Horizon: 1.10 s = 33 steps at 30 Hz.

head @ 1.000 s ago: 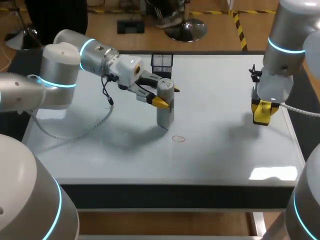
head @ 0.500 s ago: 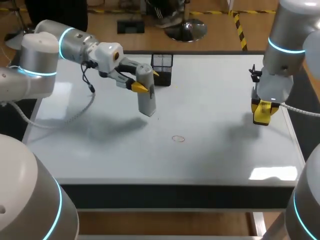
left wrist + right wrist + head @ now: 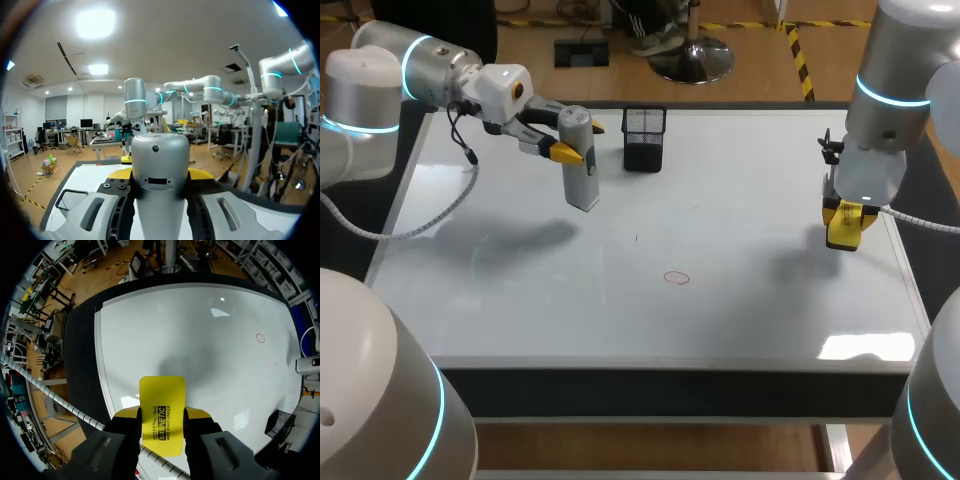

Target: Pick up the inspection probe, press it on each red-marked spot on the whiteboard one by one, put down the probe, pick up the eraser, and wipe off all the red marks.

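Note:
My left gripper (image 3: 578, 141) is shut on the grey inspection probe (image 3: 580, 170), which hangs upright above the whiteboard's (image 3: 770, 310) back left part, left of the black mesh holder (image 3: 644, 138). In the left wrist view the probe (image 3: 160, 165) stands between the yellow tips. One red circle (image 3: 676, 278) shows near the board's middle, apart from the probe. At the right edge my right gripper (image 3: 844, 222) is shut on the yellow eraser (image 3: 161, 412), held above the board. The red circle (image 3: 260, 338) lies well to the left of the eraser.
The mesh holder (image 3: 70, 200) stands at the board's back edge, close beside the probe. A small dark speck (image 3: 637, 238) lies on the board between the probe and the red circle. The board's dark front edge (image 3: 670, 390) runs below.
My left arm has carried the probe leftward and toward the back of the board, away from the red circle. The right arm and eraser have stayed in place.

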Tool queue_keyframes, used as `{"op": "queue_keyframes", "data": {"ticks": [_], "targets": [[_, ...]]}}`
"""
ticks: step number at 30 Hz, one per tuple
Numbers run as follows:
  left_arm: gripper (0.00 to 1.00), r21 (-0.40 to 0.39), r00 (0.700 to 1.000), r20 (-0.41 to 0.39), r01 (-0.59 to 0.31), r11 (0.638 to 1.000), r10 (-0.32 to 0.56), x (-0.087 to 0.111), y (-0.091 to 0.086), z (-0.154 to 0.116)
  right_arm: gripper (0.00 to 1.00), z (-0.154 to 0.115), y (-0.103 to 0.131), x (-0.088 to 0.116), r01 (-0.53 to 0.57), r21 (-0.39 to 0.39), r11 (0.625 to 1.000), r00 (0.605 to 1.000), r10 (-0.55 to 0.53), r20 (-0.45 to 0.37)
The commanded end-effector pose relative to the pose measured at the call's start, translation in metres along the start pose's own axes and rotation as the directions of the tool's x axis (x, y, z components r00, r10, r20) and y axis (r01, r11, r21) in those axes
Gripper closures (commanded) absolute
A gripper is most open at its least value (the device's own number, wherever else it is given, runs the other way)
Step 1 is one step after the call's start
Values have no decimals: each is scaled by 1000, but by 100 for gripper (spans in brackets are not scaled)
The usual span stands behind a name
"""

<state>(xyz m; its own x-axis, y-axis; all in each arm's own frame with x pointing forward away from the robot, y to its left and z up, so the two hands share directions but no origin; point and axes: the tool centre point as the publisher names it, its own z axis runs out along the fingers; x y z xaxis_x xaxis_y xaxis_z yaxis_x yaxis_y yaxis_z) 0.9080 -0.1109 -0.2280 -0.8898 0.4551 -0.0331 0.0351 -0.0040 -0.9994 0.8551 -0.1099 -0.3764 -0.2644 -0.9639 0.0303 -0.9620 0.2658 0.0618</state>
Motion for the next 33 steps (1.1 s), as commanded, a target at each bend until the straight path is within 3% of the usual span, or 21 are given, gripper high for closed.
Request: {"op": "queue_keyframes", "data": {"ticks": [1,19,33], "targets": [[100,-6,1000,-8,8,1000,-8,-4,-1,-15,100,-1,-1,1,2,1,1000,1000,-2,-2],[100,-7,999,38,22,1000,-21,-3,7,-49,100,-1,-1,1,2,1,1000,1000,-2,-2],[100,-7,999,38,22,1000,-21,-3,7,-49,100,-1,-1,1,2,1,1000,1000,-2,-2]]}}
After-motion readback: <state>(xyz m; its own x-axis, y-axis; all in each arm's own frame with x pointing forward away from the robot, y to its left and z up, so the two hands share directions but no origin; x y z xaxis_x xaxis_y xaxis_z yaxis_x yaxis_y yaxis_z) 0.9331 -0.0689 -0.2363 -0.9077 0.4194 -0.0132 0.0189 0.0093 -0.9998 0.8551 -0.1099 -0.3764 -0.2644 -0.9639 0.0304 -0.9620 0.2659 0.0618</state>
